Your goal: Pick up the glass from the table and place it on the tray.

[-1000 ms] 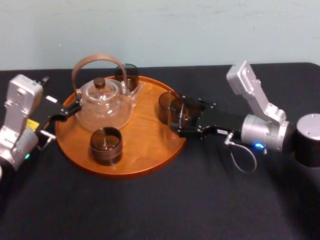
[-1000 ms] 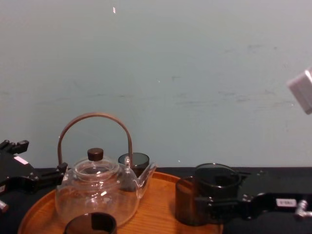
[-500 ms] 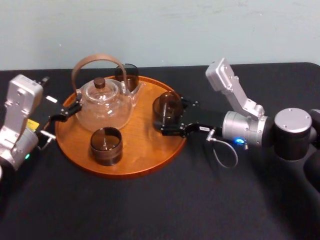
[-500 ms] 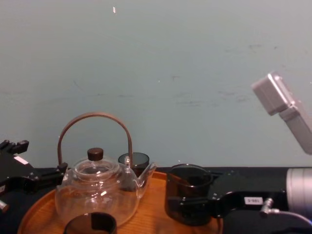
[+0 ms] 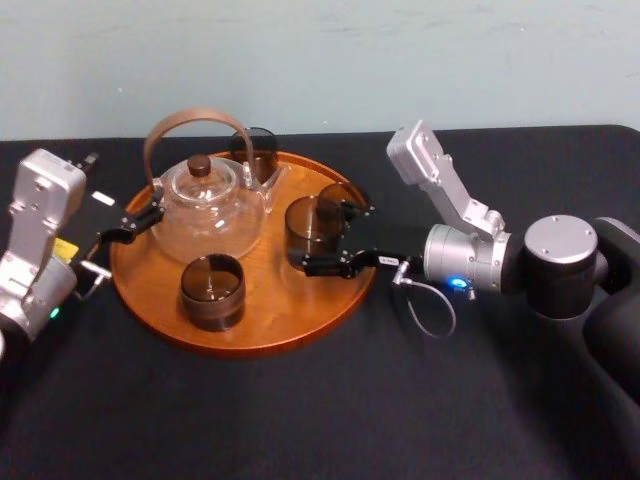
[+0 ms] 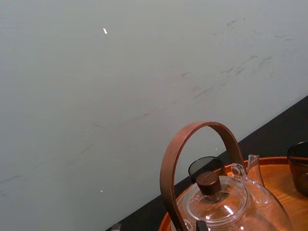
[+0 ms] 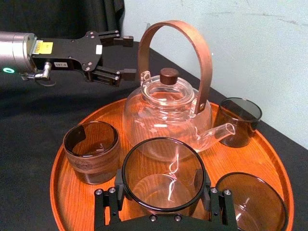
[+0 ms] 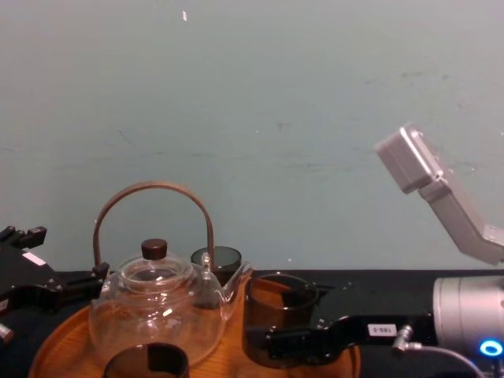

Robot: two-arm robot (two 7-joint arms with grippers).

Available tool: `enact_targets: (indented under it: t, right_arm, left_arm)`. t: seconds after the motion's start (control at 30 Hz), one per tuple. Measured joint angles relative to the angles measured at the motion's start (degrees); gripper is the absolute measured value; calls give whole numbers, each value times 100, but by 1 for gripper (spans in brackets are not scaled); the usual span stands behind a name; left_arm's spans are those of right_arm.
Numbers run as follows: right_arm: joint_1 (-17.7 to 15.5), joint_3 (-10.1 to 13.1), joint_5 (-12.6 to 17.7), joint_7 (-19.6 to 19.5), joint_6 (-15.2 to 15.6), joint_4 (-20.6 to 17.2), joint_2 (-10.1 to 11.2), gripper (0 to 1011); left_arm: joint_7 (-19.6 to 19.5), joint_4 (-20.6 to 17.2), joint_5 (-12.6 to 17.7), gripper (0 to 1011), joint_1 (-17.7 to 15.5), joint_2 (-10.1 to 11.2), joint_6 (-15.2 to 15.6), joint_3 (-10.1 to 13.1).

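Two arms: both extended over the tabletop (image 5: 300, 420), one at each side of the tray (image 5: 270, 305).
Tabletop: covered in plain black cloth, with a pale wall behind it.
Tray: round, orange-brown wood with a low raised rim, lying flat on the tabletop left of centre in the head view.
Right end effector (image 7: 162, 191): reached in over the tray's right rim, its two fingers pinching the glass (image 5: 305, 232) from opposite sides, low on its wall.
Glass: dark-tinted, upright, over the right part of the tray, just right of the teapot (image 5: 210, 210). Whether its base touched the wood could not be told.
Teapot: clear glass with a dark knob on the lid and an arched brown handle, standing on the tray's left rear part.
Rear glass (image 5: 258, 150): upright at the tray's far edge, just behind the teapot's spout.
Sleeved cup (image 5: 212, 292): dark glass with a brown band, upright on the near part of the tray, in front of the teapot.
Neighbouring glass (image 7: 248, 207): upright on the tray near the right rim, just beside the gripped glass on its far side.
Left end effector (image 7: 126, 55): at the tray's left rim, near the foot of the teapot handle, fingers spread with nothing between them.
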Motion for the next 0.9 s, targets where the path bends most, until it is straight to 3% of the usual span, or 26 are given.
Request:
enact_targets:
  t: [0.9]
  right_arm:
    - [133,-194,-126,49,-16,370,-281,904]
  left_arm:
    - [0,0,0,1010,0,0,0,0]
